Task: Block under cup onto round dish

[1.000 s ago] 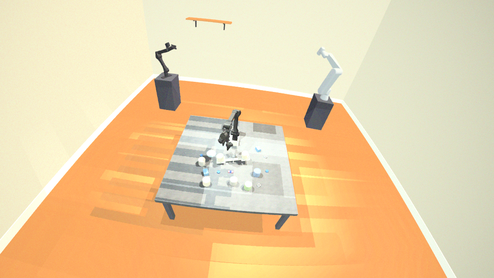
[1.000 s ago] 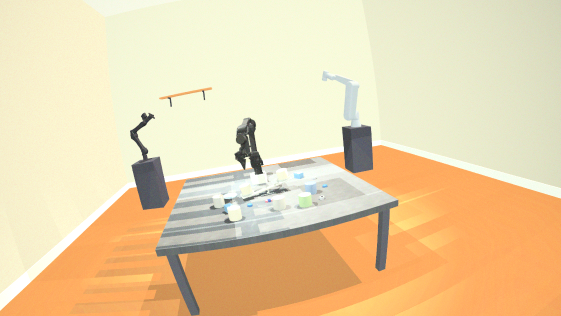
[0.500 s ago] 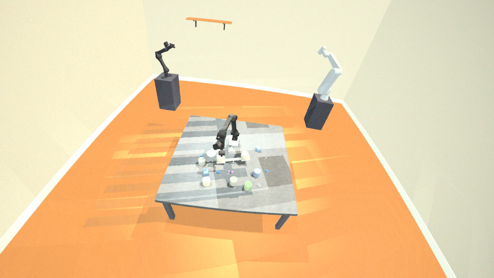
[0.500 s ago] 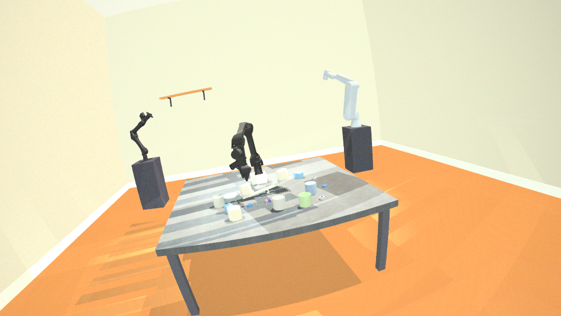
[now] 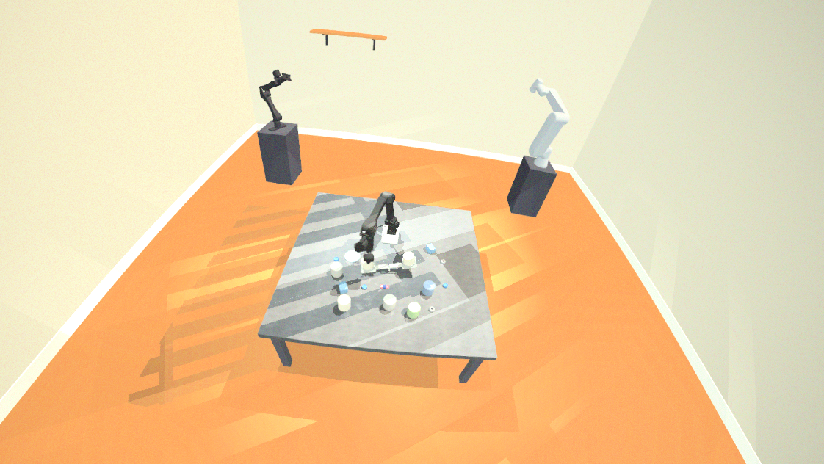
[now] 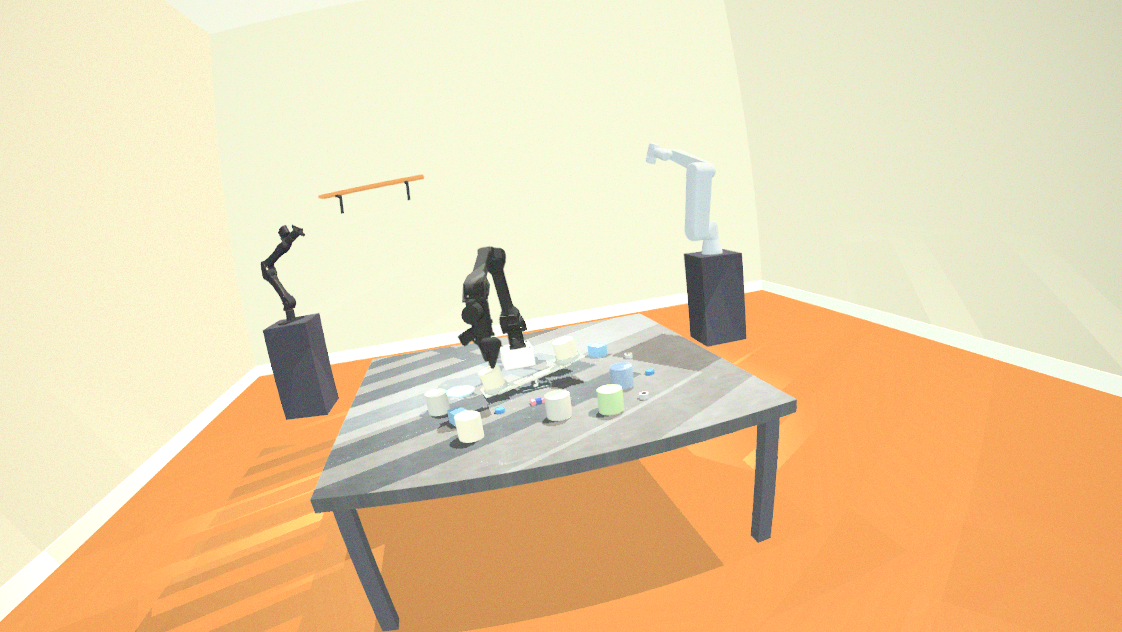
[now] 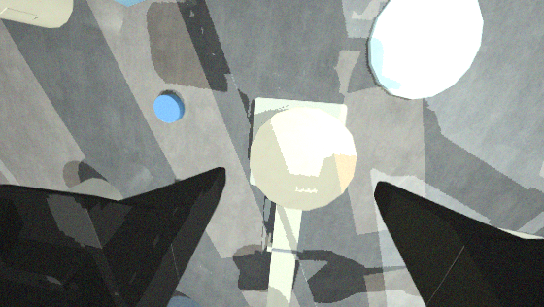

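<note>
The balance (image 5: 388,267) (image 7: 283,272) slopes, its left end lower in the top and exterior views. One cream cup (image 5: 367,266) (image 6: 492,381) (image 7: 303,146) stands on that left end, the twin cup (image 5: 408,258) (image 6: 564,348) on the raised right end. No block shows under either; what the cups cover is hidden. My gripper (image 5: 367,257) (image 6: 490,363) (image 7: 299,181) is open and empty, pointing down close above the left cup. In the wrist view its fingertips stand on both sides of that cup, with gaps. The round dish (image 5: 352,256) (image 6: 460,391) (image 7: 429,44) is bare, left of the balance.
A cream cup (image 5: 336,269) (image 6: 436,402) stands near the dish. Other cups, including a green cup (image 5: 413,310) (image 6: 610,400) and a blue cup (image 5: 428,288) (image 6: 621,376), stand toward the front. Blue blocks (image 5: 343,288) (image 5: 430,249) and small blue discs (image 5: 364,286) (image 7: 168,108) lie around the balance.
</note>
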`<move>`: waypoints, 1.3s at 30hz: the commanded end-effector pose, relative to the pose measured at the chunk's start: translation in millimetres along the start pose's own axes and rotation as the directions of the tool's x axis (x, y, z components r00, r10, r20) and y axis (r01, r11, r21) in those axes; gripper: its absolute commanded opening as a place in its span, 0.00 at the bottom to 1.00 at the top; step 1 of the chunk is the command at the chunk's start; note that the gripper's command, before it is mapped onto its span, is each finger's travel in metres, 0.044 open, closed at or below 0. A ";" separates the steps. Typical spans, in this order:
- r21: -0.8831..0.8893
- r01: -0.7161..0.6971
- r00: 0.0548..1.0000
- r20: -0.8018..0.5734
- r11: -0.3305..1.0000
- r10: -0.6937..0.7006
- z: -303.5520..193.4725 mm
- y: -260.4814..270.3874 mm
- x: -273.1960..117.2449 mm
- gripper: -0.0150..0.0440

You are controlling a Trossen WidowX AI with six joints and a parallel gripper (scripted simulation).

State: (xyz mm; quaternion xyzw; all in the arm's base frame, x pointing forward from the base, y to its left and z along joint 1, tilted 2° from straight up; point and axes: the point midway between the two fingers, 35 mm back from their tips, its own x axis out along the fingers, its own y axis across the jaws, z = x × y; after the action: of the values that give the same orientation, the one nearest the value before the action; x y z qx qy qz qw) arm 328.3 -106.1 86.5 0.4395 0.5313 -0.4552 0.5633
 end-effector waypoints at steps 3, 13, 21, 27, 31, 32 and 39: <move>0.006 0.007 1.000 0.000 1.000 -0.007 0.1 -1.1 10.3 1.00; 0.006 0.007 1.000 0.000 1.000 -0.007 0.4 -0.7 26.6 1.00; 0.006 0.007 1.000 0.000 1.000 -0.007 0.4 -0.9 39.6 1.00; 0.006 0.007 1.000 0.000 1.000 -0.007 0.1 -1.4 49.2 1.00; 0.006 0.007 1.000 0.000 1.000 -0.007 -0.1 -1.9 55.6 1.00; 0.006 0.007 1.000 0.000 1.000 -0.007 -0.2 -2.0 57.2 1.00; 0.006 0.007 1.000 0.000 1.000 -0.007 -0.5 -2.6 62.6 0.91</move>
State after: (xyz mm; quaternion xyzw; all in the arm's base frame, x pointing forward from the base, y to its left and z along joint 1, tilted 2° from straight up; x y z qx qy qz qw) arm 329.0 -109.0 27.1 0.4410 0.5302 -0.4571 0.5616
